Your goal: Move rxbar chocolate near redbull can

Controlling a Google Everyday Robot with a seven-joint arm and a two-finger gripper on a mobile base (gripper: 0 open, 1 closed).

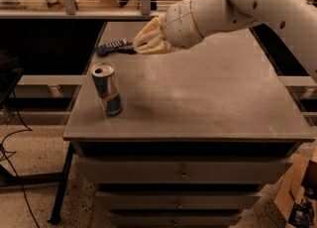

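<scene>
The rxbar chocolate [113,47] is a dark flat bar at my gripper's fingertips, beside another, striped bar at the far left of the grey table top [208,98]. My gripper [144,42] is at the bar's right end, and that end is hidden under it. I cannot tell whether the bar rests on the table or is held just above it. The redbull can [107,89] stands upright near the table's front left corner. It is blue and silver with a dark opening in its top, well in front of the bar and apart from it.
The table top is a cabinet with drawers [184,175] below. Its left edge runs close to the can and the bar. A shelf [99,11] with packets stands behind the table. A cardboard box [297,197] sits on the floor at the lower right.
</scene>
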